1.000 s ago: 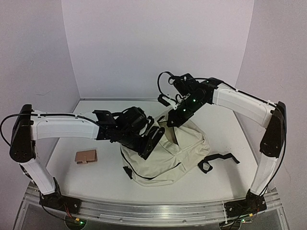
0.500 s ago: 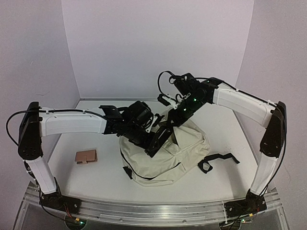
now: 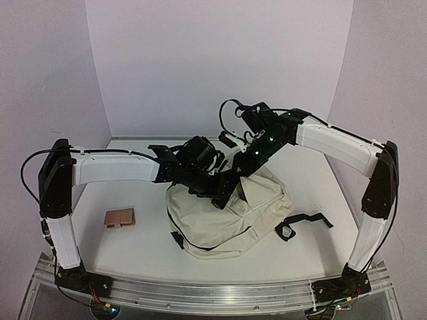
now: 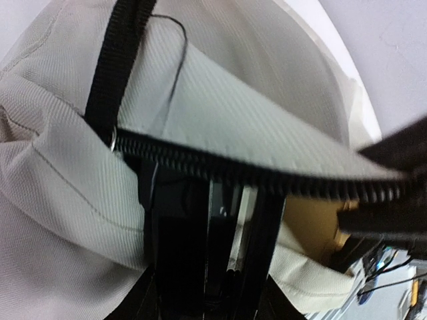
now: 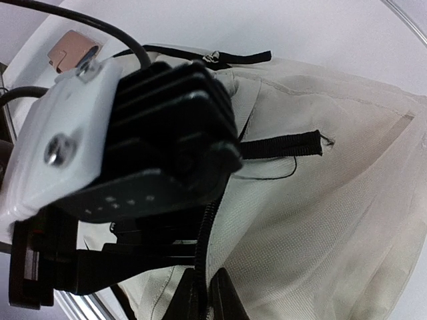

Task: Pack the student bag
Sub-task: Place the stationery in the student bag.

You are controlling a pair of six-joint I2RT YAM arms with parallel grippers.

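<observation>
Left wrist view: left gripper point(image 4: 212, 240) sits inside the bag point(image 4: 60, 200), grip unclear; right gripper point(image 5: 208, 293), clamped on the bag's rim, may slip, letting it fall shut.

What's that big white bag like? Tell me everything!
The student bag is soft cream cloth, slumped on the white table. It has black straps trailing beside it and a black zipper, open, showing a dark inside. The right pincer pinches its top edge up, and the left pincer reaches into the opening.
</observation>
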